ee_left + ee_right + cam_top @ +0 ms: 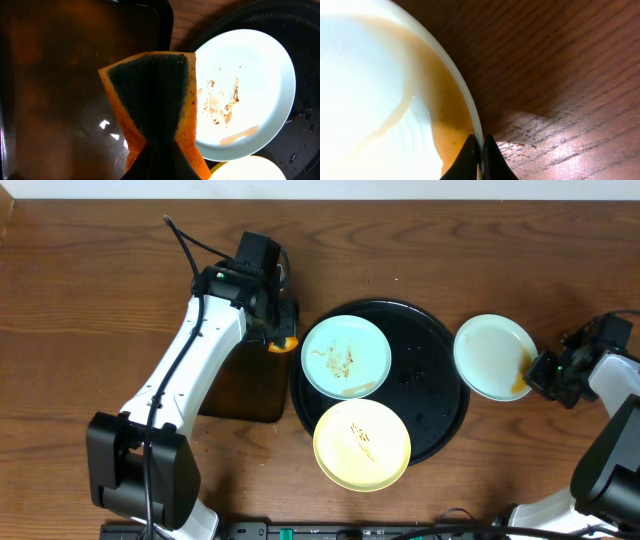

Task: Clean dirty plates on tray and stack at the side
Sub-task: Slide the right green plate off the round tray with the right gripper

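Note:
The round black tray [435, 380] holds the light blue plate [346, 357] at its left, with brown specks, and the pale yellow plate [362, 444] overhanging its front rim. The white plate [492, 355] is right of the tray, over the table. My right gripper [545, 368] is shut on its right rim [470, 107], where an orange-brown smear lies. My left gripper [280, 330] is shut on an orange sponge with a dark green scrub face [152, 100], just left of the blue plate [245, 95], over the dark brown tray [55, 85].
The dark brown rectangular tray [245, 390] lies left of the black tray, under my left arm. Wooden table [570, 65] surrounds everything. Cables and arm bases sit along the front edge.

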Available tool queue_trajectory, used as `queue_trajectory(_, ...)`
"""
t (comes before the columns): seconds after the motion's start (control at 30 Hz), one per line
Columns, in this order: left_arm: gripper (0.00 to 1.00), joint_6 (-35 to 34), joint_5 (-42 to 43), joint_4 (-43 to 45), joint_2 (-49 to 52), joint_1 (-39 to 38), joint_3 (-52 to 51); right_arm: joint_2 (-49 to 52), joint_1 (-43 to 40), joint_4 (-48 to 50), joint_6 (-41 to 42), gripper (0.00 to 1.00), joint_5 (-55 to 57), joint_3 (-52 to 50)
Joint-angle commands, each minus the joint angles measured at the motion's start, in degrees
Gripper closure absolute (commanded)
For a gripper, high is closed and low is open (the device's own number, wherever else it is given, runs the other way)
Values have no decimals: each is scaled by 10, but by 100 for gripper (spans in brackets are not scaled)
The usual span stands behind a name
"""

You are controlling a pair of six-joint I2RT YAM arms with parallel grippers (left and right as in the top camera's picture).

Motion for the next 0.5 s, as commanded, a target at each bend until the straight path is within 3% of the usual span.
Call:
queue_trajectory(0.0, 93, -3, 6, -2, -8, 2, -1, 14, -1, -1, -16, 99, -19, -4)
queue_trajectory(0.47, 93, -3, 6, -2, -8, 2, -1, -26, 8, 8, -100, 99, -132, -4)
